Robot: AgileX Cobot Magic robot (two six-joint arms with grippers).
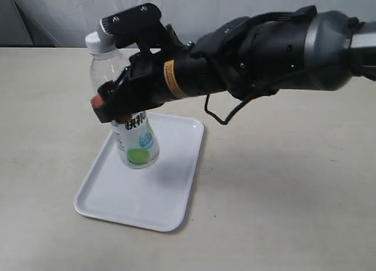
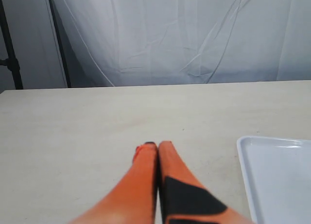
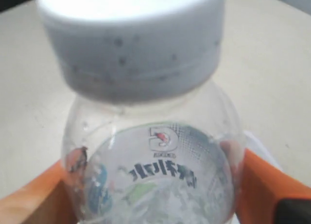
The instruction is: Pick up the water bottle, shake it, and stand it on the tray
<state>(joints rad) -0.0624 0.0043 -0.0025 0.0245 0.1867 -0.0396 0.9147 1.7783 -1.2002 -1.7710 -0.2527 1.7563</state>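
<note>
The water bottle (image 1: pixel 136 143) is upright over the white tray (image 1: pixel 170 183), slightly tilted; I cannot tell if its base touches the tray floor. My right gripper (image 1: pixel 114 106) reaches across from the right and is shut on the bottle's middle. The right wrist view looks down on the white cap (image 3: pixel 131 37) and clear shoulder of the bottle (image 3: pixel 155 170), with an orange finger (image 3: pixel 265 185) pressed on each side. My left gripper (image 2: pixel 158 145) is shut, empty, above bare table beside the tray's corner (image 2: pixel 279 178).
The beige table (image 1: pixel 282 194) spreads around the tray. A white cloth backdrop (image 2: pixel 184 34) hangs behind the far edge, with a dark stand pole (image 2: pixel 9 44) at one side. The right arm (image 1: pixel 264 53) spans the scene above the table.
</note>
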